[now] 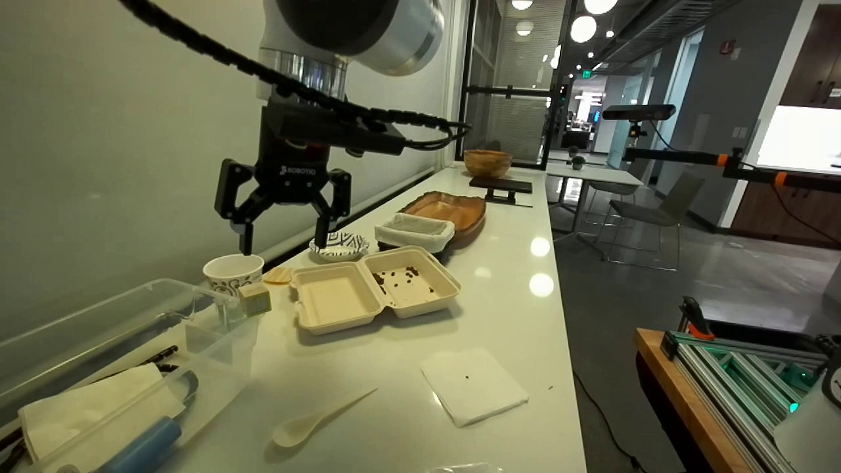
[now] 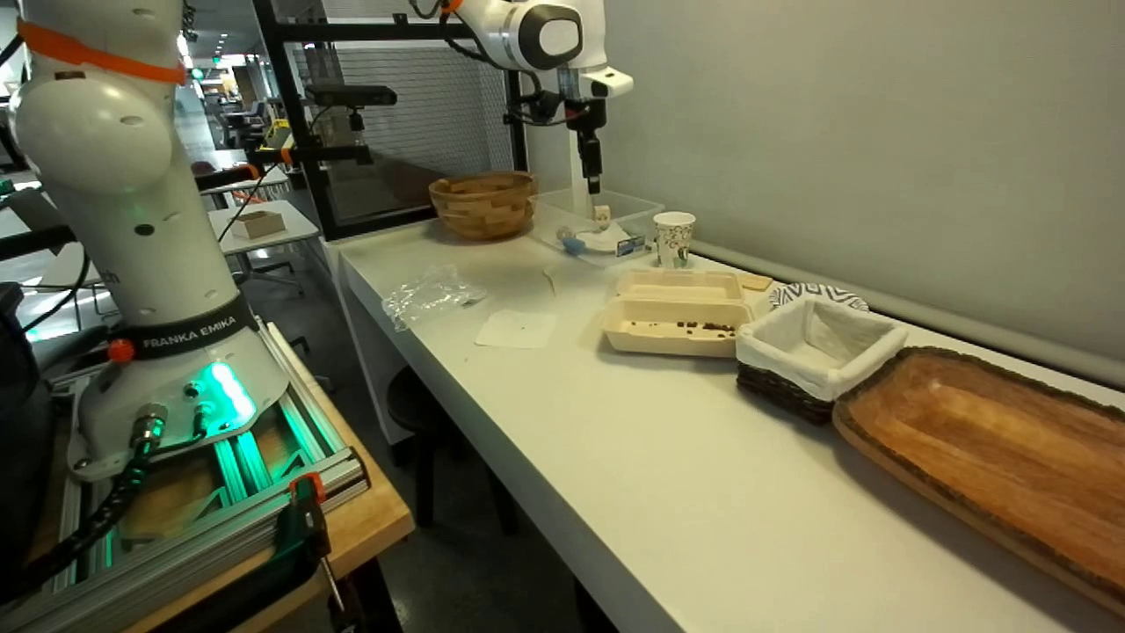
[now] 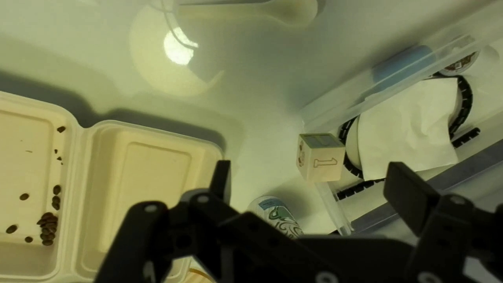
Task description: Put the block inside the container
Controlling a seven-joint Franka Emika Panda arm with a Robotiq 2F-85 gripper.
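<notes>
Wrist view: the gripper (image 3: 309, 179) is spread wide, fingers (image 3: 222, 181) well apart. The block (image 3: 320, 157) shows past the tips, right at a corner of the clear plastic bin (image 3: 334, 109), with a "1" on one face. There's a paper cup (image 3: 275, 216) nearby, and the takeout container (image 3: 153, 177) is unfolded with some dark bean-looking bits (image 3: 49, 226) in it.

In an exterior view you get those spread fingers up above the counter (image 1: 512, 315), and the block looks perched on the bin's rim, below the tips. A spoon (image 1: 322, 418) and folded napkin (image 1: 473, 386) lie out front.

In an exterior view the gripper's edge-on, so its gap is hard to judge. Block's tiny but visible at the bin, with a wooden bowl (image 2: 483, 207) just beside.
</notes>
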